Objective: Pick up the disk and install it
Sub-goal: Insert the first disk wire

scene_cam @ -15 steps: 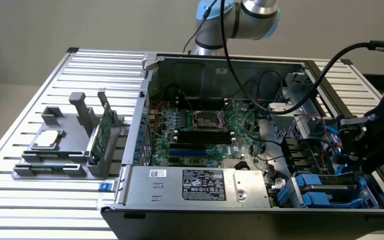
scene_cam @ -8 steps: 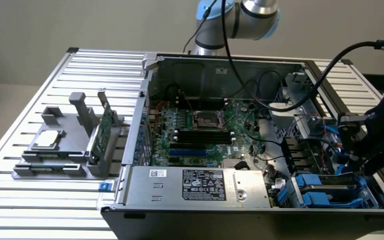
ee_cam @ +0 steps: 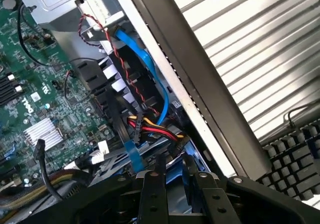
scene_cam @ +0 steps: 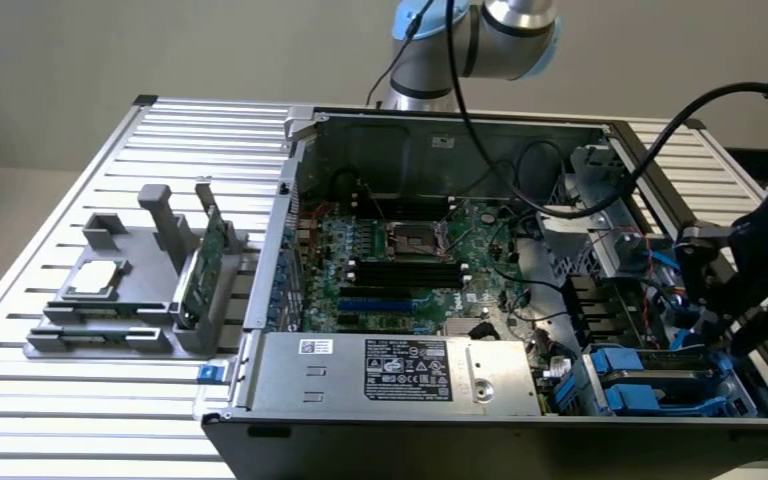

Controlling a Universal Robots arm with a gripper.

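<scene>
Hanging over the drive bay at the far right of the exterior view: one gripper (scene_cam: 728, 318) on one arm (scene_cam: 518, 30). Two fingers (ee_cam: 150, 194) counted in the wrist view, part open with nothing held between them, just above the bay, inside one open computer case (scene_cam: 411, 150). One blue flat cable (ee_cam: 150, 69) runs close by the bay. Two blue brackets (scene_cam: 624, 372) lie in the bay, lower right of the exterior view. One power supply box (scene_cam: 384, 375) at the case's near edge. At the exterior view's left, on the slatted surface (scene_cam: 37, 400), one grey holder (scene_cam: 157, 300) carries one square chip (scene_cam: 97, 278) and one green card (scene_cam: 207, 262) standing on edge. One keyboard (ee_cam: 295, 154) lies outside the case.
</scene>
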